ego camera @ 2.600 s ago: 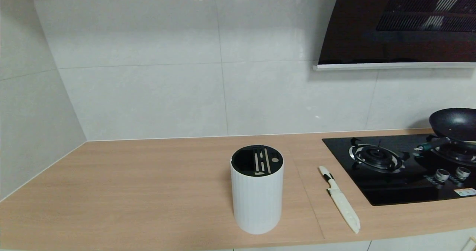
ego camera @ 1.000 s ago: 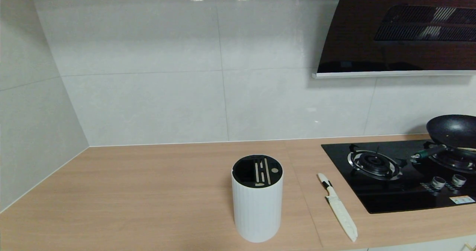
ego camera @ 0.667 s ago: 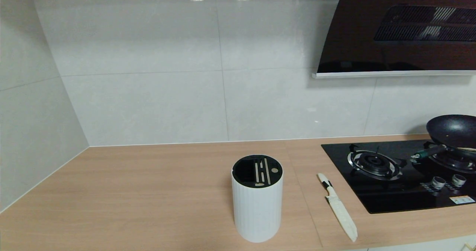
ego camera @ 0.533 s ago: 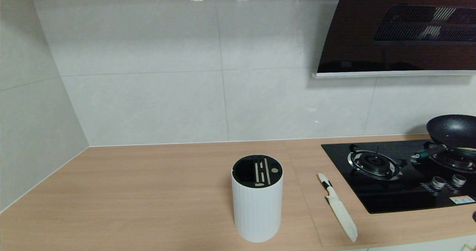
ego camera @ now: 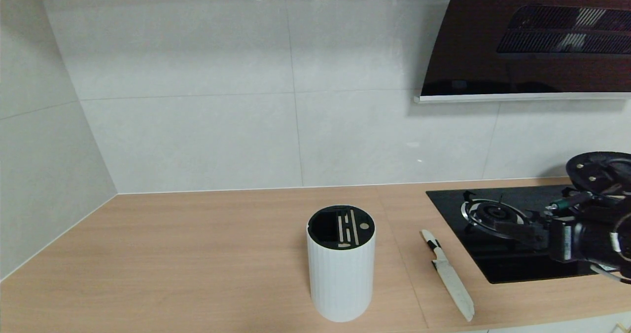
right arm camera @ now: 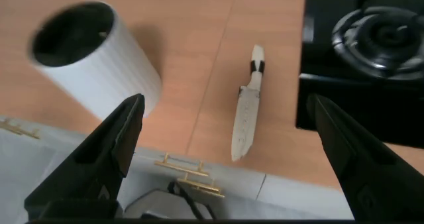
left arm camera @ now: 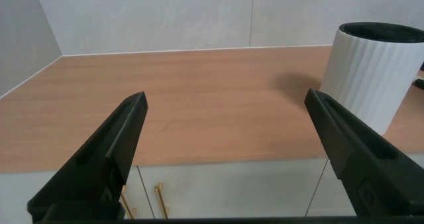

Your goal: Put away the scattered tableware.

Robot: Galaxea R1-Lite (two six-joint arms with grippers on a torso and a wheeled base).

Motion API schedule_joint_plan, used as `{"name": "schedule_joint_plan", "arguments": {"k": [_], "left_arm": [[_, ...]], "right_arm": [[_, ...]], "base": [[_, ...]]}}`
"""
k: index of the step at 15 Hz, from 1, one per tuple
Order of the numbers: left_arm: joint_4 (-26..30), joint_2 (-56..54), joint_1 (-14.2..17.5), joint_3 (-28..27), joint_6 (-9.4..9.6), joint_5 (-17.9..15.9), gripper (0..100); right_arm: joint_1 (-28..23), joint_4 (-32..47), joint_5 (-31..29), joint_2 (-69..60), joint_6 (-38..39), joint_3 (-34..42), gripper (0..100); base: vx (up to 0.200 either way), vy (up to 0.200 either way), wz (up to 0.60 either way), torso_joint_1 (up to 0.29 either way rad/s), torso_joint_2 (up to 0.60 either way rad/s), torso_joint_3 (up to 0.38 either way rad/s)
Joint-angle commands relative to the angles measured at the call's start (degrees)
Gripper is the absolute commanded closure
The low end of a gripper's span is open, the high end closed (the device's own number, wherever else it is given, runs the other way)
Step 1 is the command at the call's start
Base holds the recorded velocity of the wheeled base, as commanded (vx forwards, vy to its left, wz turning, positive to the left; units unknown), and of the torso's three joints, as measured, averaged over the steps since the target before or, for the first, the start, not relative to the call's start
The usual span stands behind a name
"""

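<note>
R claw [right arm camera: 225,99], spread wide & empty, hangs by the hob's [ego camera: 493,266] front edge. The knife [ego camera: 446,269] lies flat nr the worktop's [ego camera: 197,254] front edge, betw. holder [ego camera: 340,264] and hob, blade tip frontward. L claw [left arm camera: 225,98], also spread, sits low off the front edge. Best bet: come down over the handle end, jaws across it, clear of the blade.

Right gripper [ego camera: 508,227] low at right side, pointing left, fingers [right arm camera: 109,154] spread wide. Left gripper [left arm camera: 225,98] fingers spread wide.
</note>
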Motion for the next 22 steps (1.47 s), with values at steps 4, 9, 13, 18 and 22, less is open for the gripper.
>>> {"name": "schedule_joint_plan", "arguments": {"k": [4,9,13,18,22], "left_arm": [[0.06,0.00,0.07,0.00,0.04,-0.01,0],[-0.02,0.00,-0.02,0.00,-0.05,-0.01,0],[-0.02,0.00,-0.02,0.00,-0.05,-0.01,0],[-0.02,0.00,-0.02,0.00,-0.05,-0.01,0],[-0.02,0.00,-0.02,0.00,-0.05,-0.01,0]], "right_arm": [[0.94,-4.10,-0.79,29.26,-0.20,-10.50,0],[1.91,-14.12,-4.92,45.52,-0.55,-13.14,0],[3.67,-24.05,-8.18,54.40,-0.46,-14.46,0],[3.93,-25.81,-10.29,59.14,-0.46,-16.39,0],[3.84,-25.81,-11.08,60.90,-0.29,-18.15,0]], "base": [[0.000,0.000,0.00,0.000,0.00,0.000],[0.000,0.000,0.00,0.000,0.00,0.000],[0.000,0.000,0.00,0.000,0.00,0.000],[0.000,0.000,0.00,0.000,0.00,0.000],[0.000,0.000,0.00,0.000,0.00,0.000]]}}
